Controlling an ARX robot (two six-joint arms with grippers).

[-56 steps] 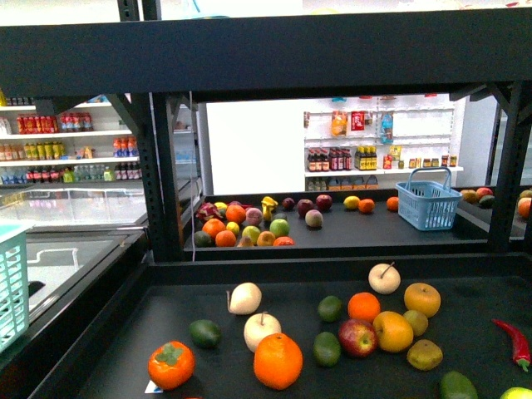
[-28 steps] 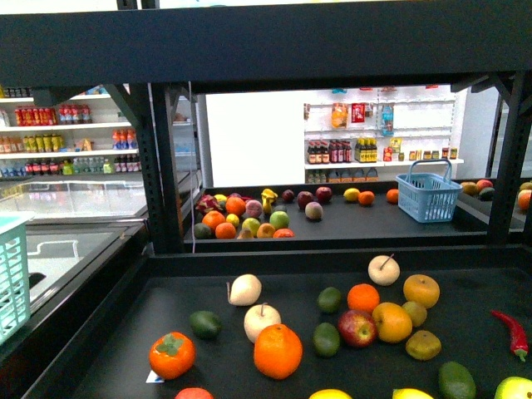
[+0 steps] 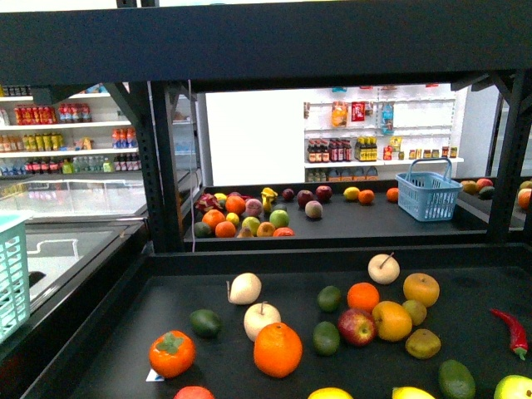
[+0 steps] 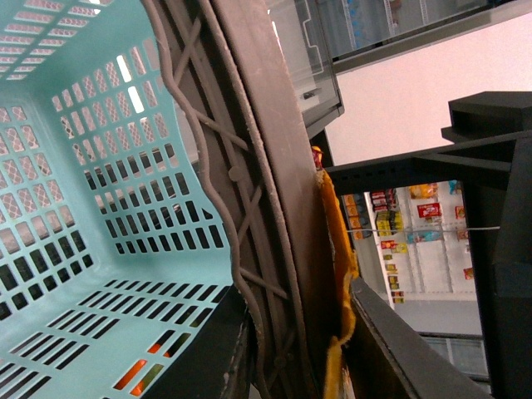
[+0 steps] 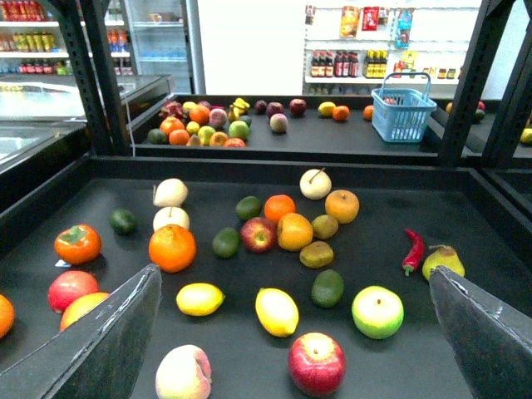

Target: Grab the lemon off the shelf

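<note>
Lying on shelf [image 5: 374, 216]: smooth yellow lemon [image 5: 277, 311]

A black beam [image 3: 266, 41] spans overhead and uprights [image 3: 162, 166] stand at the shelf's [image 3: 266, 264] back corners, leaving a wide opening above the tray. A teal basket [image 3: 10, 274] blocks the far left edge. Mid-tray, an orange [image 5: 172, 247], a lime [image 5: 225, 242] and a red apple [image 5: 258, 234] sit close together. The lemon [image 5: 277, 312] has bare mat on each side. Another yellow fruit [image 5: 199, 299], an avocado [image 5: 327, 288] and a second apple [image 5: 317, 363] lie near it, none touching. The right gripper [image 5: 293, 273], fingers spread wide, frames that patch.
</note>
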